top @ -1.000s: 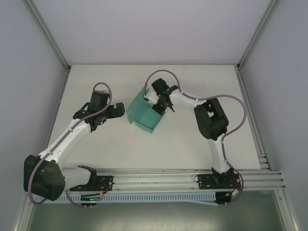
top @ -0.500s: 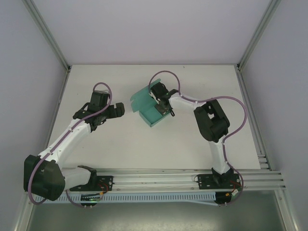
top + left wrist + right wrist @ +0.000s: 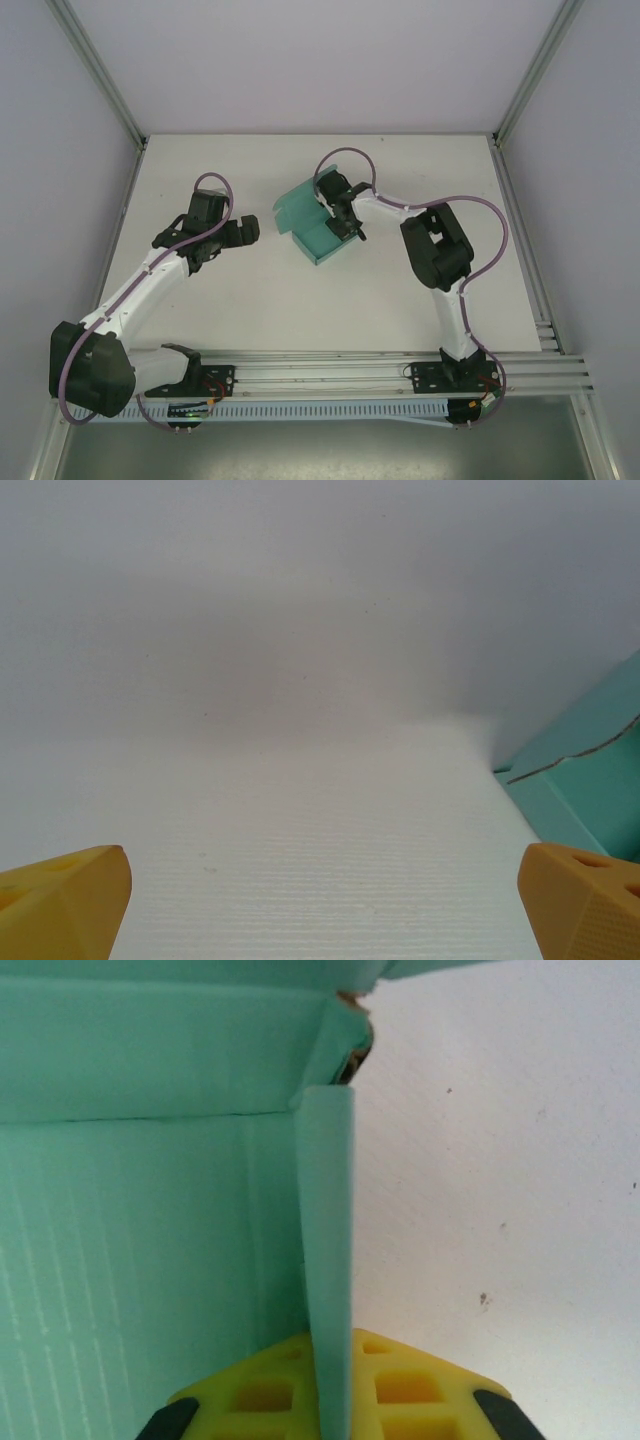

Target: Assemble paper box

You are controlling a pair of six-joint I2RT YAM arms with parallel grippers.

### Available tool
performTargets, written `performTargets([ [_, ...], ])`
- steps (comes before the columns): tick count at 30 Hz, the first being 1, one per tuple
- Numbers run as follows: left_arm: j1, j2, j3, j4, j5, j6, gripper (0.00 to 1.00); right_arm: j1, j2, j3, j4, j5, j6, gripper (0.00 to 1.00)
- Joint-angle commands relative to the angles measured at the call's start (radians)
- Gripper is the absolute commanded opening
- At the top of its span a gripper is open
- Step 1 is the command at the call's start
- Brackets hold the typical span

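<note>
The paper box (image 3: 305,220) is teal-green card, partly folded, lying on the white table near the middle-back. My right gripper (image 3: 340,222) is shut on one of its upright side walls (image 3: 328,1260), which runs between the two yellow fingers (image 3: 410,1390); the box's floor (image 3: 140,1260) and back panel fill the left of the right wrist view. My left gripper (image 3: 240,230) stands open to the left of the box, apart from it. Its yellow fingertips (image 3: 575,895) sit at the bottom corners of the left wrist view, with a teal edge of the box (image 3: 590,770) at far right.
Bare white table (image 3: 260,300) spreads in front of the box and between the arms. Metal frame posts (image 3: 100,75) and grey side walls border the table. A rail (image 3: 330,365) with the arm bases runs along the near edge.
My right gripper has swung the paper box, turning it and shifting it slightly toward the back of the table. The left arm has not moved.
</note>
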Motion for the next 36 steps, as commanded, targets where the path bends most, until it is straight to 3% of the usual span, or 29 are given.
performTargets([
  [1, 0.0, 0.013, -0.005, 0.013, 0.028, 0.008, 0.99, -0.008, 0.047, -0.015, -0.072, -0.04, 0.005, 0.0],
  [7, -0.001, 0.042, -0.022, 0.056, 0.04, -0.008, 0.98, -0.035, -0.088, -0.129, 0.102, -0.104, 0.093, 0.0],
  [14, 0.001, 0.13, -0.017, 0.163, 0.078, -0.058, 0.99, -0.102, -0.443, -0.436, 0.527, -0.487, 0.241, 0.0],
  [19, 0.002, 0.268, 0.075, 0.301, 0.335, -0.019, 0.99, -0.11, -0.583, -0.572, 0.749, -0.656, 0.348, 0.0],
  [26, 0.001, 0.406, 0.14, 0.568, 0.816, 0.015, 0.98, -0.092, -0.595, -0.592, 0.827, -0.695, 0.41, 0.0],
  [32, -0.01, 0.483, 0.178, 0.684, 1.018, -0.013, 0.98, -0.05, -0.574, -0.585, 0.84, -0.64, 0.394, 0.0],
  [36, -0.033, 0.518, 0.231, 0.677, 1.032, 0.012, 0.99, -0.019, -0.566, -0.567, 0.82, -0.624, 0.38, 0.0],
])
